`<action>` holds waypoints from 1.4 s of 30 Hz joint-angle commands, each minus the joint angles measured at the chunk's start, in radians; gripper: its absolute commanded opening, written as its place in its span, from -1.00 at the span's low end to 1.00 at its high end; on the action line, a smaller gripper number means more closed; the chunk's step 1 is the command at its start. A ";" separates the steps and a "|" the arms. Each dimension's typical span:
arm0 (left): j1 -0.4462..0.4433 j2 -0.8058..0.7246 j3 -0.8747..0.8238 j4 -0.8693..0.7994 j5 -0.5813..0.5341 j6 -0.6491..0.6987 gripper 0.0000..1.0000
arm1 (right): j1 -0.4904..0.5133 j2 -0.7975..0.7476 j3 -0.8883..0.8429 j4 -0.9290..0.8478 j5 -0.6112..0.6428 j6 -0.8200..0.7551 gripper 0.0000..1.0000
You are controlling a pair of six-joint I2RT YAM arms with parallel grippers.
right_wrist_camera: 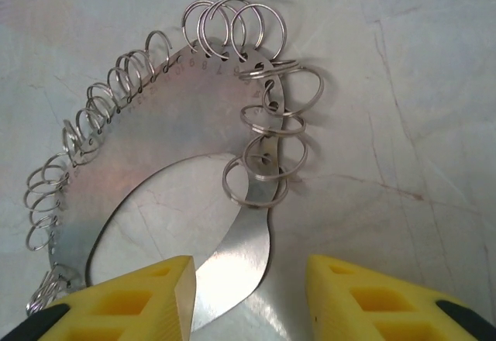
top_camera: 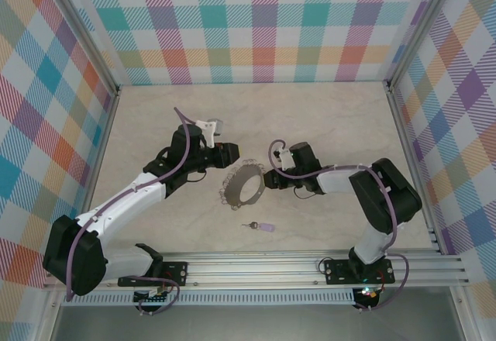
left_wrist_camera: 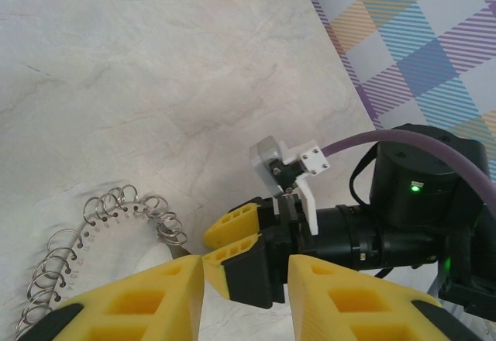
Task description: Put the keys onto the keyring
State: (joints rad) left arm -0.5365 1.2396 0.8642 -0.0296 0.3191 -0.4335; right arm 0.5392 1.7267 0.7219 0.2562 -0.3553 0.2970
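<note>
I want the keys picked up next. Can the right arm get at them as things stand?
Probably yes. The keys lie alone on bare table, on the near side of the keyring, with nothing over them. The right gripper, open astride the keyring's band, would have to back off first.

The ring [top_camera: 229, 189] [right_wrist_camera: 147, 136] is a big, thin, silvery hoop with a wide hole in the middle. Lots of little wire loops [right_wrist_camera: 232, 19] [left_wrist_camera: 116, 201] sit along much of its outer edge, some standing up and some lying flat. Tiny numbers are stamped beside the loops. The ring is near the middle of the table [top_camera: 155, 116]. The key [top_camera: 249, 225] is tiny and dark, joined to a small pale purple tag [top_camera: 266, 227]. It lies flat near the ring, closer to the near edge, not touching it.
</note>
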 commanded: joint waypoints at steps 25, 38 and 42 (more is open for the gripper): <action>-0.006 -0.009 -0.012 0.022 -0.019 -0.004 -0.28 | 0.013 0.106 0.153 -0.071 -0.012 -0.056 -0.15; -0.006 -0.010 -0.013 0.025 -0.020 -0.008 -0.27 | 0.019 0.106 0.143 -0.076 0.007 -0.077 -0.24; -0.006 -0.010 -0.013 0.025 -0.020 -0.008 -0.26 | 0.034 0.114 0.161 -0.108 0.036 -0.105 -0.25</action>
State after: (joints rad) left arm -0.5365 1.2396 0.8642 -0.0231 0.3038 -0.4335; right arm 0.5575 1.8214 0.8551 0.1841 -0.3393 0.2375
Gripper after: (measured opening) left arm 0.367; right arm 0.375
